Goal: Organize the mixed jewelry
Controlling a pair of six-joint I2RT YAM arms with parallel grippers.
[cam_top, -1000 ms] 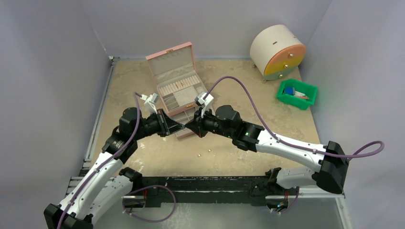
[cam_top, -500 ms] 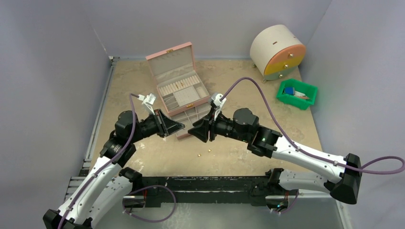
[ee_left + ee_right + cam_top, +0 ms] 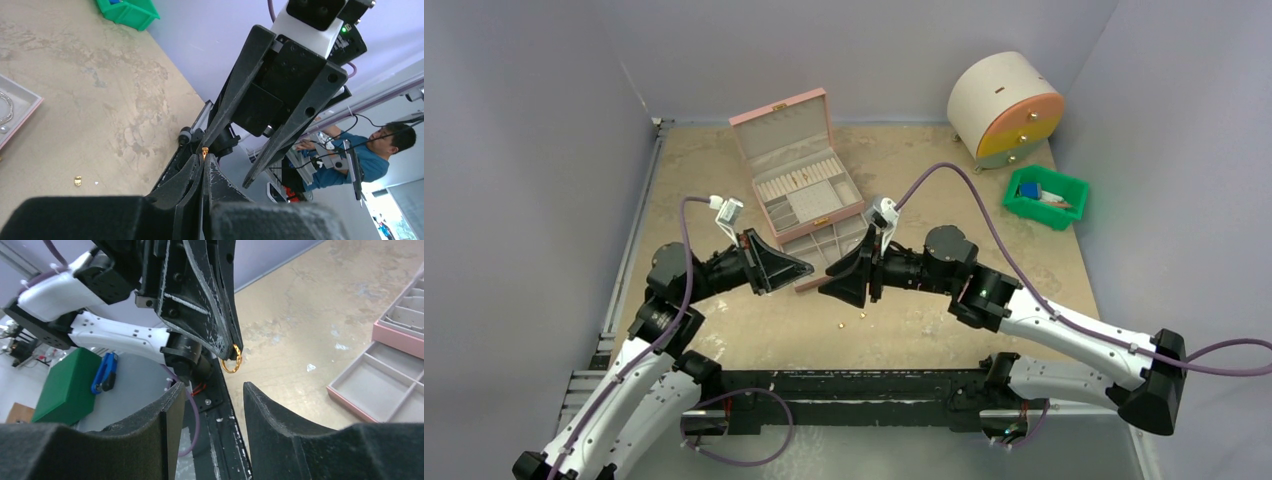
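My left gripper [image 3: 808, 268] is shut on a small gold ring [image 3: 231, 359], which hangs from its fingertips above the table; in the left wrist view only a gold speck [image 3: 204, 150] shows between the closed tips. My right gripper [image 3: 826, 281] faces it tip to tip, a short way off, open with nothing between its fingers [image 3: 172, 395]. Two tiny gold beads [image 3: 864, 316] lie on the table below the grippers. The open pink jewelry box [image 3: 776, 120] stands behind, and a silvery bracelet [image 3: 6, 107] lies in one of its trays.
A grey-lined tray [image 3: 829, 243] juts out at the front of the box, just behind the grippers. A round cabinet with yellow and orange drawers [image 3: 1006, 108] and a green bin of blue items [image 3: 1045, 197] stand at the back right. Walls enclose the table.
The right gripper, shut tip to tip against the left one a second ago, has opened and drawn back to the right. The ring stays in the left gripper, which has moved slightly up.
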